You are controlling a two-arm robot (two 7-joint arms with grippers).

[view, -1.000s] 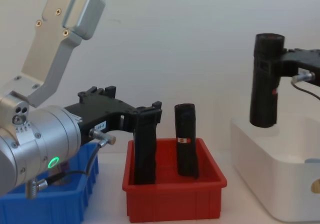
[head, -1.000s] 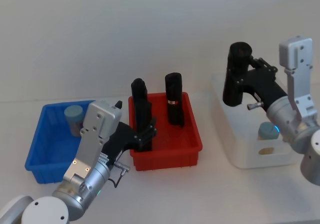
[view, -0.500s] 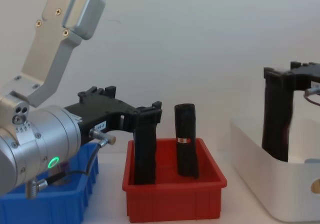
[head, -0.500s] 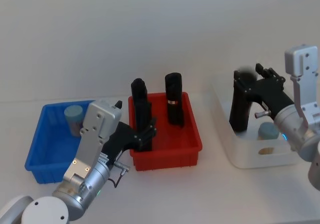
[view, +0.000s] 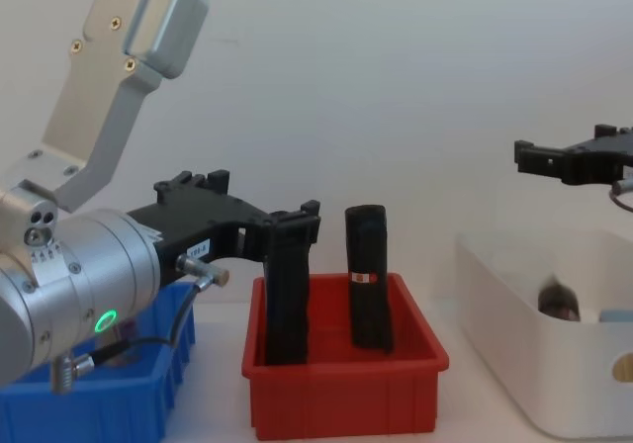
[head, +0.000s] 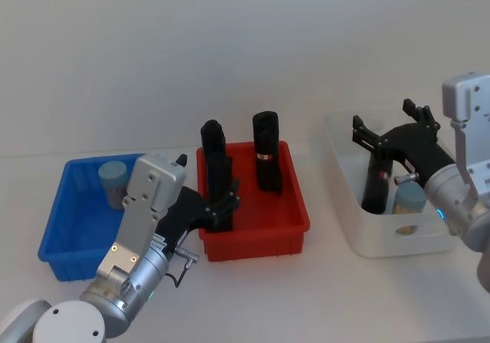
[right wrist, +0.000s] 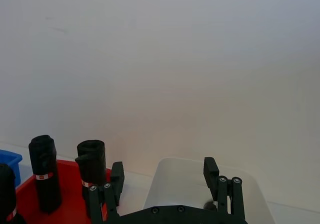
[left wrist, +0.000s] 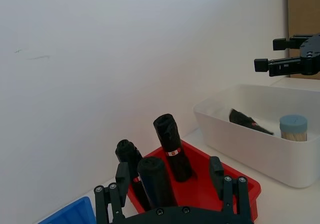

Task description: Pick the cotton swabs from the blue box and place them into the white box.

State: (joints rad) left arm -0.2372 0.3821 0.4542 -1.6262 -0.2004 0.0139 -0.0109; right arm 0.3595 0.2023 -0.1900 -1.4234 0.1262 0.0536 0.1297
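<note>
Since 0.5 s ago, black block [head: 374, 188] left the right gripper [head: 387, 131] and now leans inside the white box [head: 348, 219], beside one jar of cotton swabs [head: 408, 200]. Right gripper fingers spread wide, empty, above the box. Left gripper [head: 223, 192] fingers open on either side of a black block in the red bin [head: 256, 240]. Second cotton swab jar [head: 112, 181] sits in the blue box [head: 65, 251], far corner

Left arm [view: 79, 295], lower left of chest view: brushed silver cylindrical housing, green indicator light, flat grey bracket with several screws, thin black cable. Left gripper [view: 287, 227]: black. Right gripper [head: 387, 132], right of head view: black, silver wrist
</note>
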